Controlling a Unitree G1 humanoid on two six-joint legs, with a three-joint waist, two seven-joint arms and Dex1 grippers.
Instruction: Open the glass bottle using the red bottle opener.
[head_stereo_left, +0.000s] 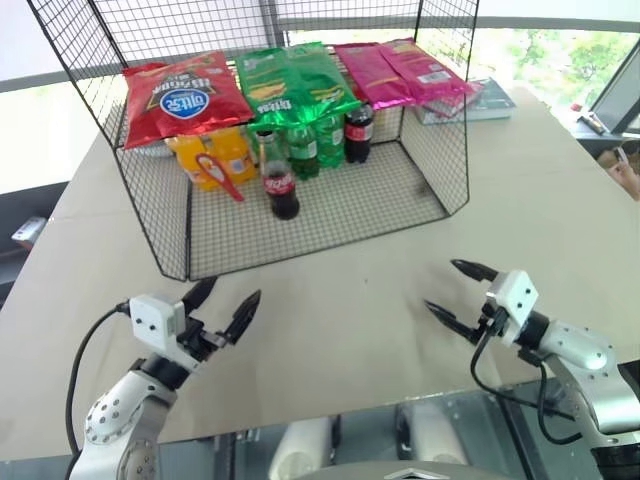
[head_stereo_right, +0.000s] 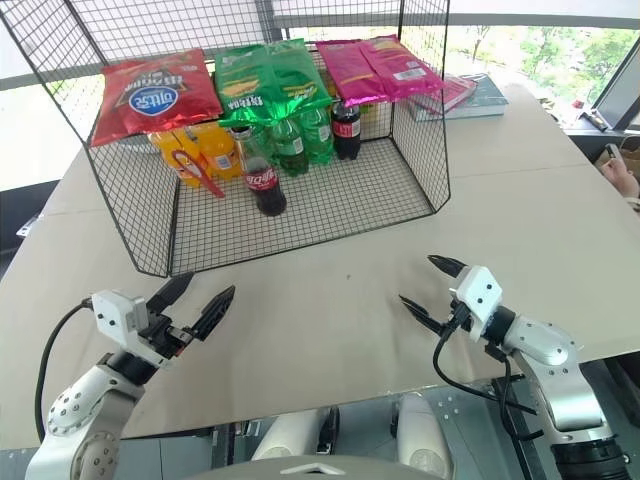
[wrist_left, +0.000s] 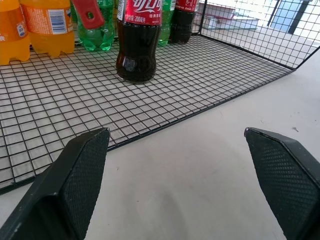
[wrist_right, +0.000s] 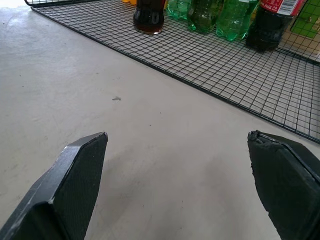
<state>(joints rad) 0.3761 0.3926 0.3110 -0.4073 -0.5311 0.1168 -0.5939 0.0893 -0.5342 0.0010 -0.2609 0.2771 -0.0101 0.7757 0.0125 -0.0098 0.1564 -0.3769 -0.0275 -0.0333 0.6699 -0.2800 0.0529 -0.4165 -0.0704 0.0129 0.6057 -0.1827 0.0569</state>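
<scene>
The glass bottle (head_stereo_left: 280, 185) with dark cola and a red label stands upright on the wire rack's mesh floor, in front of the other bottles; the same glass bottle (wrist_left: 137, 42) appears in the left wrist view. The red bottle opener (head_stereo_left: 220, 176) hangs in front of the orange soda bottles just left of it. My left gripper (head_stereo_left: 222, 304) hovers open over the table at the near left, short of the rack's front edge. My right gripper (head_stereo_left: 458, 290) is open at the near right, pointing toward the rack, with nothing between its fingers.
The wire rack (head_stereo_left: 300, 235) holds orange soda bottles (head_stereo_left: 205, 155), green bottles (head_stereo_left: 312, 142) and two dark cola bottles (head_stereo_left: 358, 132); crisp bags (head_stereo_left: 290, 82) lie on its upper shelf. Books (head_stereo_left: 470, 102) lie behind the rack at the right. Bare table (head_stereo_left: 350, 310) lies between the grippers.
</scene>
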